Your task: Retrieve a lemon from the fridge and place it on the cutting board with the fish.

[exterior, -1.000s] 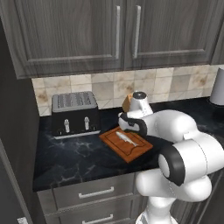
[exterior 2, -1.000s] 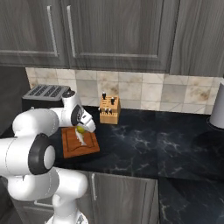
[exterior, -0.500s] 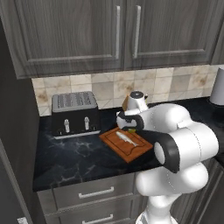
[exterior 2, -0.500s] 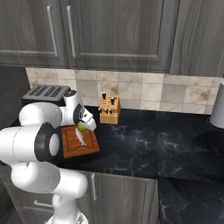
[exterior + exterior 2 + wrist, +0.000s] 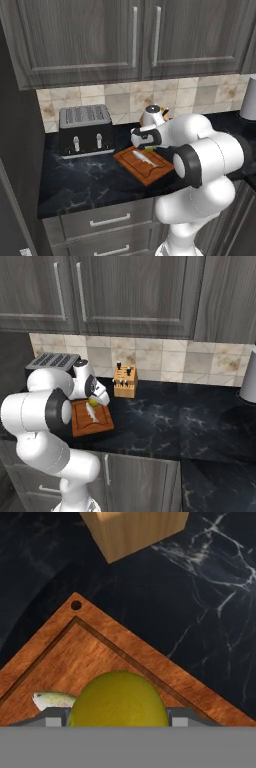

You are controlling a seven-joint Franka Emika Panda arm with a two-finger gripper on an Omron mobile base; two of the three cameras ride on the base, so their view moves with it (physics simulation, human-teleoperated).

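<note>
- Hovering just above the cutting board (image 5: pixel 125 657), the lemon (image 5: pixel 118 699) sits pinched between the two fingertips of the gripper (image 5: pixel 95 402), near the board's far corner.
- In the right base view the lemon (image 5: pixel 92 403) shows as a small yellow spot under the hand, directly over the fish (image 5: pixel 92 412).
- The fish (image 5: pixel 143 157) lies lengthwise on the cutting board (image 5: pixel 145 165); in the hand view its pale end (image 5: pixel 52 700) pokes out beside the lemon.
- The lemon does not yet appear to rest on the wood, so the placing step looks unfinished.
- Risk: being round and smooth, the lemon could roll off the board onto the dark tabletop (image 5: pixel 165 421) if let go from any height or on the raised rim.
- Risk: lowering straight down could land the lemon on the fish and shove it aside.
- Behind the board stands a tan knife block (image 5: pixel 125 381) holding dark-handled knives; a toaster (image 5: pixel 86 129) sits well to the side, slots apparently bare.
</note>
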